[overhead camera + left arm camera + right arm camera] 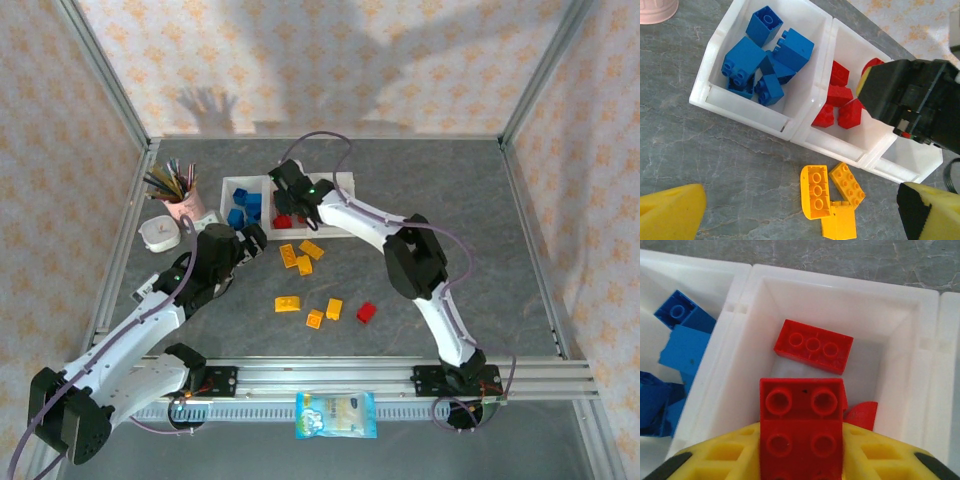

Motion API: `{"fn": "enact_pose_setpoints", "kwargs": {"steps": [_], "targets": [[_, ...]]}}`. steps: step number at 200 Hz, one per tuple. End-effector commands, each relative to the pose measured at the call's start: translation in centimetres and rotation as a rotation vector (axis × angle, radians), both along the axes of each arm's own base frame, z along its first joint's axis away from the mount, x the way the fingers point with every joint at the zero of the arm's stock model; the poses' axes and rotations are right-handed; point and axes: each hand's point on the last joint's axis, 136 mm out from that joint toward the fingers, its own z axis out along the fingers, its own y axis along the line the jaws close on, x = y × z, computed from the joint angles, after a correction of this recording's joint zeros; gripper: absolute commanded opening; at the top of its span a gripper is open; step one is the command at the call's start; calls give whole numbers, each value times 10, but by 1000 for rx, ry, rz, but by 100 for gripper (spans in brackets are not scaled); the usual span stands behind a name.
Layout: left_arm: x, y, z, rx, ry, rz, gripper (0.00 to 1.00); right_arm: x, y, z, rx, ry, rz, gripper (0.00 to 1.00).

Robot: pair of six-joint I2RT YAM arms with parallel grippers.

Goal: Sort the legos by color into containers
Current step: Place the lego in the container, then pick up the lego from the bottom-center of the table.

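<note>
**Red brick over the middle bin, about to be dropped**

Red sorting looks like the step in hand. The right gripper is clenched on a red brick and hangs right over the middle bin of the containers, which sit toward the far left of the desk. My guess is the next move is to let go so the brick lands on the red legos down there, a handful of them.

The left bin holds a pile of blue legos, no other colour mixed in. The third bin looks bare in the part I can see.

The left gripper is released, spread wide with nothing in it, hovering just in front of the bins. Three yellow-orange legos lie right below it on the desk. Three more yellow ones and a loose red one sit closer to the near edge, so there's plenty left to sort.
</note>
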Motion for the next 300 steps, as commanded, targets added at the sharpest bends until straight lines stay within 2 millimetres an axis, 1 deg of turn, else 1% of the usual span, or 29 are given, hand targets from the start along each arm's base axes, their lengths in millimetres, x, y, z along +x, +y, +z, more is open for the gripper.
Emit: {"fn": "enact_pose_setpoints", "kwargs": {"steps": [1, 19, 44, 65, 92, 110, 123, 137, 156, 178, 192, 214, 234, 260, 269, 281, 300], "targets": [[-2, 2, -5, 16, 19, -20, 99, 12, -6, 2, -25, 0, -7, 41], [-2, 3, -4, 18, 17, -18, 99, 14, -3, 11, -14, -17, 5, 48], [-1, 3, -2, 17, 14, -19, 99, 13, -2, 28, 12, -36, 16, 54], [0, -2, -1, 4, 11, -37, 99, 3, 1, 38, 50, -16, 50, 56], [2, -5, 4, -5, 3, -49, 99, -15, 0, 58, 117, -7, 90, 58], [2, -10, 5, -23, 1, -72, 99, -28, -9, 72, 145, -15, 97, 61], [2, -15, 6, -41, 0, -94, 99, -37, -20, 79, 148, -20, 88, 62], [0, -20, 6, -54, 2, -117, 99, -46, -34, 83, 131, -20, 68, 64], [-3, -28, 9, -64, -9, -146, 99, -62, -61, 83, 98, -10, 18, 66], [-7, -42, 14, -74, -38, -189, 99, -83, -95, 73, 60, 18, -49, 69], [-11, -52, 16, -77, -46, -214, 99, -97, -117, 62, 21, 42, -98, 71], [-17, -70, 16, -80, -54, -256, 99, -122, -151, 41, -41, 85, -168, 74], [-23, -85, 13, -84, -55, -286, 99, -149, -176, 21, -82, 124, -210, 76], [-29, -103, 9, -93, -62, -319, 99, -182, -197, 2, -88, 171, -276, 79], [-31, -108, 7, -91, -65, -331, 99, -193, -204, -7, -94, 192, -309, 81], [-32, -112, 4, -83, -62, -341, 99, -208, -206, -17, -91, 224, -329, 85], [-35, -118, -2, -70, -45, -353, 99, -228, -209, -28, -82, 243, -360, 87]]}}
